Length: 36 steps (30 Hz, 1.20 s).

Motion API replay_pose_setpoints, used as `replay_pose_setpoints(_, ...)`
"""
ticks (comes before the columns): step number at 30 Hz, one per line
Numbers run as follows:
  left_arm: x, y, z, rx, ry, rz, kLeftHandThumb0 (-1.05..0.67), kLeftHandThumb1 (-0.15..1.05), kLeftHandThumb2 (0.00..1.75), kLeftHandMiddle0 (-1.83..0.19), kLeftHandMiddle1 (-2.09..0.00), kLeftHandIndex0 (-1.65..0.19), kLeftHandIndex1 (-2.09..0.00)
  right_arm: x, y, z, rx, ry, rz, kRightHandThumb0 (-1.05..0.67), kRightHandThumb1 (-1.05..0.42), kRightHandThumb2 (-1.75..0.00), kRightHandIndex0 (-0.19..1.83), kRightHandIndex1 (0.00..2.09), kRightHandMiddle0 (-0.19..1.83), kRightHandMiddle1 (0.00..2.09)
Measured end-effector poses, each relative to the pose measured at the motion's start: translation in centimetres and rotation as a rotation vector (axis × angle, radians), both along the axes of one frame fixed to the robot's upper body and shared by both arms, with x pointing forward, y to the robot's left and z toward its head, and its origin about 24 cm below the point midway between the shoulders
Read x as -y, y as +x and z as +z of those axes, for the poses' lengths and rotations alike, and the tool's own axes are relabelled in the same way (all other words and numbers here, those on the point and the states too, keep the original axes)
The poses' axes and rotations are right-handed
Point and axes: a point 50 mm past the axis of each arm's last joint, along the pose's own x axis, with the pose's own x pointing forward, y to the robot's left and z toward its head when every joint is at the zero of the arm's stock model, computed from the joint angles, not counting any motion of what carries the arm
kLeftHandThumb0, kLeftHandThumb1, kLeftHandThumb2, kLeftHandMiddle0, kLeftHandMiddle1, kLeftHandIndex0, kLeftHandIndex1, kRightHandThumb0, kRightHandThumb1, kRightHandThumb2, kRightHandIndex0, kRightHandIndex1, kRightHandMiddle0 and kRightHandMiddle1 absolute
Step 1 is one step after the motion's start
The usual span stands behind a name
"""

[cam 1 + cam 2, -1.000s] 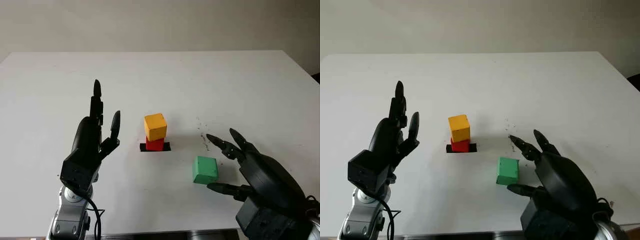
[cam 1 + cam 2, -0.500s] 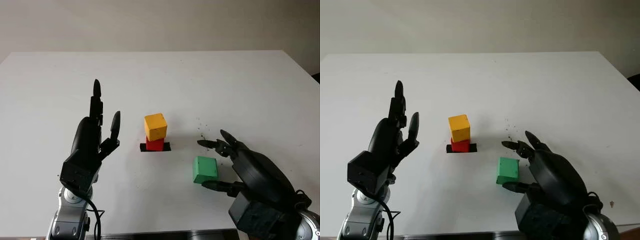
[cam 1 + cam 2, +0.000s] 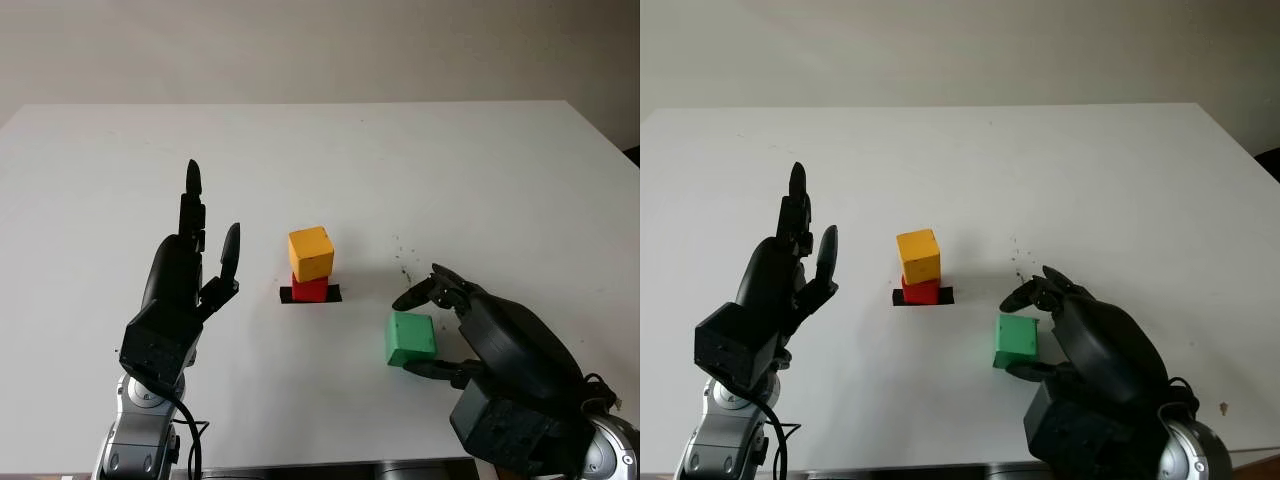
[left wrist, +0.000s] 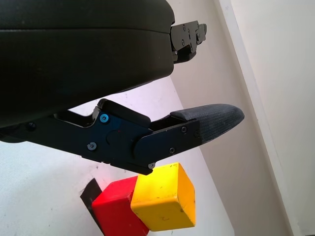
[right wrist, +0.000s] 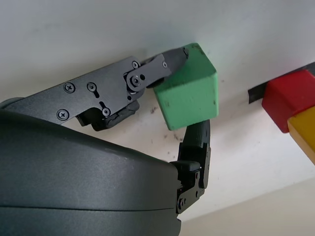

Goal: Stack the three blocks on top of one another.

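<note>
Three blocks: yellow block (image 3: 311, 253) atop red block (image 3: 310, 289); right hand (image 3: 455, 325) pinching green block (image 3: 410, 340); left hand (image 3: 190, 280) open

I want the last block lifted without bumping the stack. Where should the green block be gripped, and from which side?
Grip the green block on its two opposite flat side faces, coming from its right, away from the yellow block on the red block. The right hand already brackets those faces from there. The left hand is raised and open.

White table (image 3: 480, 170); black marker patch (image 3: 334, 293), perhaps tape.
</note>
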Motion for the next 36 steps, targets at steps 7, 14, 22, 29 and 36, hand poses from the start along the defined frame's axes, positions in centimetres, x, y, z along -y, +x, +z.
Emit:
replay_pose_setpoints(7,0.0,0.0,0.1,0.008,-0.008,-0.004,-0.73,1.05,0.71,0.19,-0.01,0.19,0.00,0.4,0.3,0.6,-0.007,-0.071,0.012,-0.31,-0.91,-0.06,0.31,0.11,0.33,1.49)
replay_pose_setpoints(14,0.0,0.0,0.1,0.008,-0.012,-0.005,-0.74,1.05,0.70,0.19,0.00,0.19,0.00,1.1,0.6,1.2,-0.003,-0.095,-0.001,-0.30,-0.92,-0.06,0.35,0.10,0.37,1.38)
replay_pose_setpoints(22,0.0,0.0,0.1,0.006,-0.005,-0.003,-0.74,1.05,0.71,0.19,-0.01,0.19,0.00,2.5,3.1,4.4,-0.041,0.172,-0.031,-0.29,-0.92,-0.05,0.39,0.09,0.44,1.29)
replay_pose_setpoints(29,0.1,0.2,0.2,0.021,0.001,-0.002,-0.70,1.05,0.72,0.19,-0.02,0.19,0.00,2.1,6.6,9.2,-0.026,0.263,0.079,-0.35,-0.90,-0.05,0.43,0.10,0.41,1.43)
replay_pose_setpoints(36,0.3,0.2,0.1,0.028,0.013,-0.003,-0.69,1.05,0.73,0.19,-0.01,0.19,0.00,-0.2,9.9,12.2,-0.065,0.247,0.193,-0.43,-0.89,-0.05,0.47,0.11,0.43,1.47)
